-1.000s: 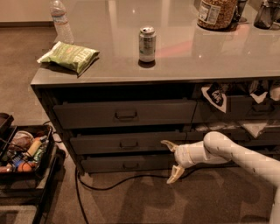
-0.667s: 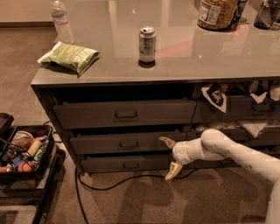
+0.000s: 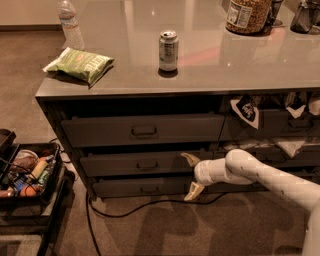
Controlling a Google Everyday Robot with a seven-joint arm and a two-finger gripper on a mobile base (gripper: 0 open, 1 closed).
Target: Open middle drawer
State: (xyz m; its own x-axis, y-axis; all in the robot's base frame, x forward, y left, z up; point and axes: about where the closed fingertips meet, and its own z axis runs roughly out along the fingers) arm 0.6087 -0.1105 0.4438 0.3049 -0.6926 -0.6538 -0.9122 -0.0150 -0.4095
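Note:
The middle drawer (image 3: 115,164) is a wide dark grey front with a small centred handle (image 3: 147,164). It lies between a taller drawer (image 3: 100,131) above and a slimmer one (image 3: 120,188) below. My gripper (image 3: 191,175) is open at the end of the white arm (image 3: 250,172), which comes in from the right. It is in front of the middle drawer's right end, right of the handle. One fingertip (image 3: 189,158) is level with the middle drawer's front. The other fingertip (image 3: 193,192) hangs low before the bottom drawer. Nothing is between them.
On the counter (image 3: 225,70) stand a soda can (image 3: 168,50), a green chip bag (image 3: 80,64), a water bottle (image 3: 70,25) and a jar (image 3: 248,15). A black cart (image 3: 30,175) with items stands at left. A black cable (image 3: 140,206) lies on the carpet. Bags (image 3: 246,110) hang from the right-hand drawers.
The gripper has moved a little left, closer to the drawer fronts. Its fingers stay spread. The drawers have not moved.

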